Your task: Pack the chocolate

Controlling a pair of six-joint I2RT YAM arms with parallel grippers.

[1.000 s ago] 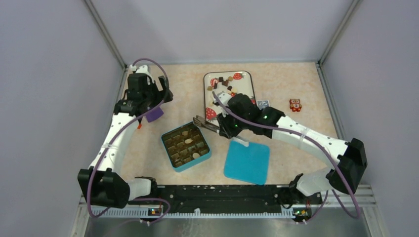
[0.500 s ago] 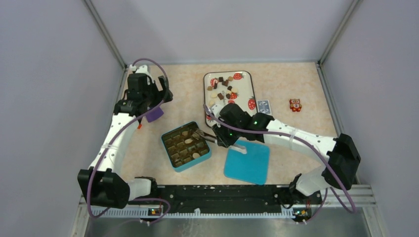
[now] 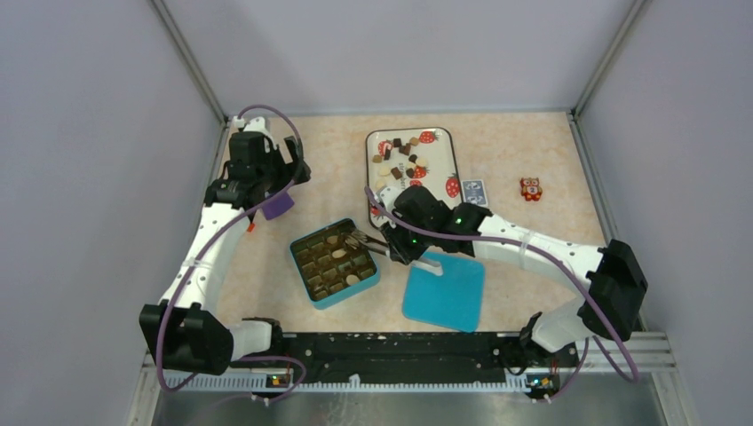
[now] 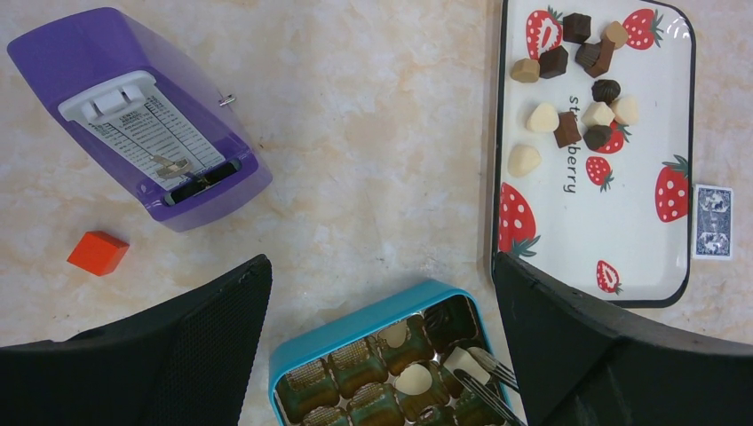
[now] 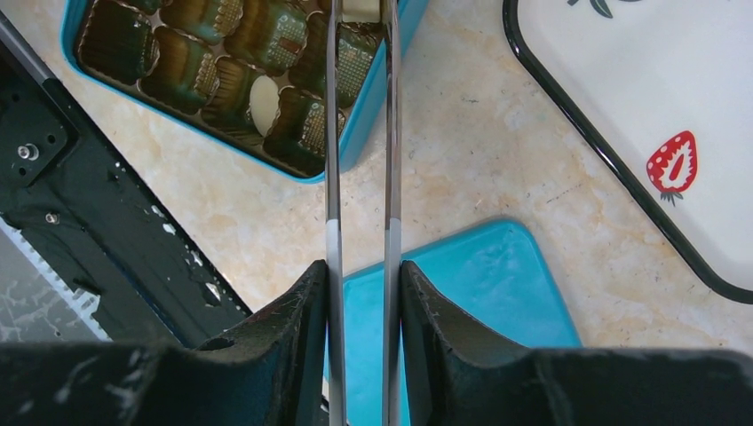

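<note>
The chocolate (image 3: 401, 158) lies as several small dark, tan and cream pieces on the strawberry tray (image 3: 438, 160), also seen in the left wrist view (image 4: 568, 89). A teal box (image 3: 297, 266) of moulded cells holds a few cream pieces (image 5: 264, 93). My right gripper (image 3: 404, 244) (image 5: 360, 271) is shut on metal tongs (image 3: 368, 241) (image 5: 330, 177). The tongs' tips pinch a cream piece (image 4: 462, 362) over the box's (image 4: 355, 328) right-hand cells. My left gripper (image 3: 282, 173) (image 4: 379, 262) stands open and empty, above the table behind the box.
The teal lid (image 3: 444, 291) lies right of the box, under my right wrist. A purple device (image 4: 142, 115) and an orange cube (image 4: 98, 252) sit at the left. A playing card (image 3: 474, 188) and a small orange owl (image 3: 530, 188) lie right of the tray.
My right arm moved down slightly toward the box, bringing the tongs' tips over its right cells; the last half second shows almost no motion. The left arm stayed still.
</note>
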